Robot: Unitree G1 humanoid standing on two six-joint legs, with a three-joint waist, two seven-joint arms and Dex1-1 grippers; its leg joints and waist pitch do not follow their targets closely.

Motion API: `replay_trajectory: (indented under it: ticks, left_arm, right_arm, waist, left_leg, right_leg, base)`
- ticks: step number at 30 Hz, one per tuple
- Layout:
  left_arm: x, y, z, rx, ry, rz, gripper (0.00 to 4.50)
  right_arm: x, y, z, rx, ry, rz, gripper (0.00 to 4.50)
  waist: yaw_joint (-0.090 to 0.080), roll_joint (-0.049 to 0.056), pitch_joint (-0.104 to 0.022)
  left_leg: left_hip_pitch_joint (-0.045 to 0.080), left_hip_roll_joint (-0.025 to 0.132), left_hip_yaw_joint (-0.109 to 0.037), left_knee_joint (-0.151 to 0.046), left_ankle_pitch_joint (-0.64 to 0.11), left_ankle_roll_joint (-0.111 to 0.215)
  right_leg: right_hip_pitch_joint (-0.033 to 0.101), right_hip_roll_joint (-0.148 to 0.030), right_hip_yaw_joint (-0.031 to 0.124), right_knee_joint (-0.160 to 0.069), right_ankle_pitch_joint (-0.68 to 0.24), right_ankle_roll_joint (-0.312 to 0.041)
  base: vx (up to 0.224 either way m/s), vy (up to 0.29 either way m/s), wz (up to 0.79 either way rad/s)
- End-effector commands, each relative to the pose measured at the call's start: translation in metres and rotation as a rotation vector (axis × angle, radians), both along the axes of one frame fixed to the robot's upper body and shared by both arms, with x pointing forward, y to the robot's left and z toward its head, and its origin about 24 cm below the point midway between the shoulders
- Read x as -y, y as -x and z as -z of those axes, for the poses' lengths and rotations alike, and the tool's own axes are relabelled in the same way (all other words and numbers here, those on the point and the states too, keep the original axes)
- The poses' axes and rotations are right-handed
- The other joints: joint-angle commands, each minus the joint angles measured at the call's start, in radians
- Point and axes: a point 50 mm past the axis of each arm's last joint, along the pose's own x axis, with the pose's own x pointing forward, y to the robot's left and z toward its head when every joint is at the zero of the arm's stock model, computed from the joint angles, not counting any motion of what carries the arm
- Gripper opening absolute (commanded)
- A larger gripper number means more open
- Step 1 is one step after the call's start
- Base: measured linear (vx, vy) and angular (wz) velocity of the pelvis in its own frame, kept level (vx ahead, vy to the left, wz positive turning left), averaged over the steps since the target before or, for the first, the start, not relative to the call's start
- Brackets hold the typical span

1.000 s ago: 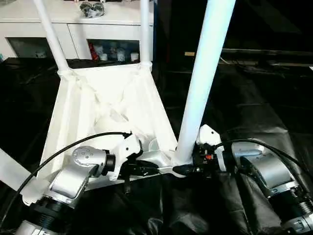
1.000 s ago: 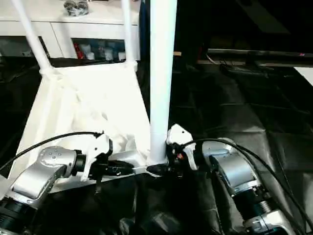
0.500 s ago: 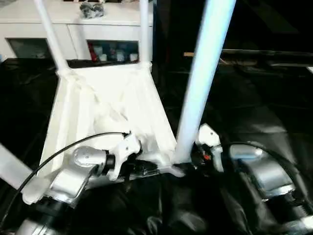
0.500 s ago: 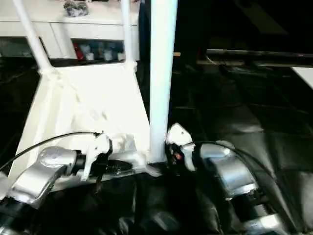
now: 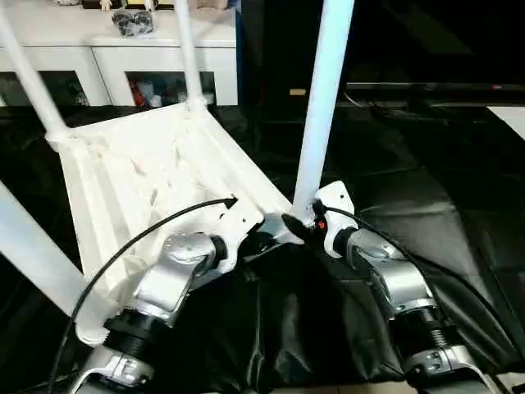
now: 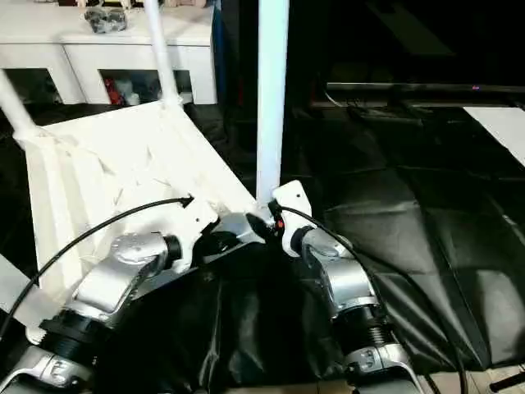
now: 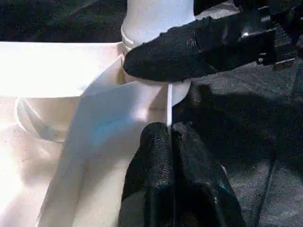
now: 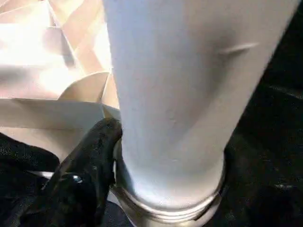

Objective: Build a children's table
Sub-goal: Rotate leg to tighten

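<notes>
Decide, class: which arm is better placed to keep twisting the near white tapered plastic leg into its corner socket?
The right. Its gripper already wraps the near white tapered plastic leg at its base, while the left gripper is pinched shut on the white tabletop's rim, steadying it.

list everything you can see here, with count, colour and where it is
table top: 1, white, upside down on the black sheet, ribbed underside up
table legs: 4, white, one at each corner of the top; near right leg between the jaws of the right gripper
black sheet: 1, black, spread under the table
cabinet: 1, white with glass doors, at the back
dark bundle: 1, on the cabinet
small items: several, red and white, behind the cabinet glass
left gripper: 1, black, jaws shut on the top's thin edge by the near right corner
right gripper: 1, black, at the foot of the near right leg
</notes>
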Motion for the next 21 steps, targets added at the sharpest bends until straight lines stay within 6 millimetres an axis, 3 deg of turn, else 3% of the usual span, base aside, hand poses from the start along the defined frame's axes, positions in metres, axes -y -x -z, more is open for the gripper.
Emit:
replay_trajectory:
  ticks: [1,6,9,14,17,19,21]
  left_arm:
    - [0.028,0.004,-0.01,0.033,0.039,0.122,0.0]
    - [0.016,0.012,-0.007,0.014,0.049,0.19,0.0]
    - [0.009,0.015,-0.007,0.008,0.045,0.226,0.0]
    - [-0.006,0.023,-0.012,-0.009,0.067,0.311,0.0]
    - [-0.011,0.027,-0.014,-0.026,0.086,0.359,0.0]
    - [-0.013,0.029,-0.015,-0.031,0.093,0.376,0.0]
    - [-0.015,0.03,-0.016,-0.043,0.106,0.388,0.0]
  right_arm:
    - [-0.05,0.017,-0.005,0.011,-0.077,-0.292,3.65]
    - [-0.028,0.023,-0.007,0.02,-0.029,-0.4,4.09]
    - [-0.016,0.025,-0.007,0.019,-0.008,-0.435,4.22]
    - [0.013,0.033,-0.008,-0.03,0.024,-0.554,4.22]
    - [0.022,0.038,-0.009,-0.062,0.031,-0.614,4.22]
    - [0.024,0.039,-0.009,-0.07,0.034,-0.632,3.9]
    - [0.027,0.039,-0.01,-0.072,0.039,-0.65,3.9]
  waist:
    - [0.005,-0.004,-0.06]
    - [0.008,-0.002,-0.065]
    - [0.013,-0.002,-0.064]
    - [0.022,0.002,-0.06]
    - [0.032,0.003,-0.059]
    - [0.034,0.002,-0.06]
    - [0.036,0.002,-0.06]
  left_leg:
    - [0.015,0.058,-0.031,-0.083,-0.184,0.023]
    - [0.015,0.06,-0.028,-0.074,-0.108,0.078]
    - [0.017,0.062,-0.027,-0.074,-0.097,0.099]
    - [0.023,0.066,-0.026,-0.078,-0.145,0.08]
    - [0.026,0.067,-0.026,-0.08,-0.157,0.073]
    - [0.027,0.067,-0.025,-0.079,-0.156,0.07]
    - [0.027,0.065,-0.025,-0.08,-0.152,0.064]
  right_leg:
    - [0.028,-0.046,0.029,-0.076,-0.09,-0.234]
    - [0.036,-0.047,0.027,-0.064,0.033,-0.269]
    - [0.037,-0.047,0.025,-0.063,0.051,-0.285]
    - [0.033,-0.045,0.025,-0.067,-0.005,-0.284]
    - [0.032,-0.046,0.026,-0.068,-0.015,-0.286]
    - [0.032,-0.046,0.026,-0.068,-0.016,-0.287]
    - [0.032,-0.045,0.025,-0.066,-0.014,-0.286]
  base:
    - [0.0,0.0,0.0]
    - [0.0,0.0,0.0]
    - [0.0,0.0,0.0]
    - [0.0,0.0,0.0]
    - [0.0,0.0,0.0]
    - [0.0,0.0,0.0]
    - [0.0,0.0,0.0]
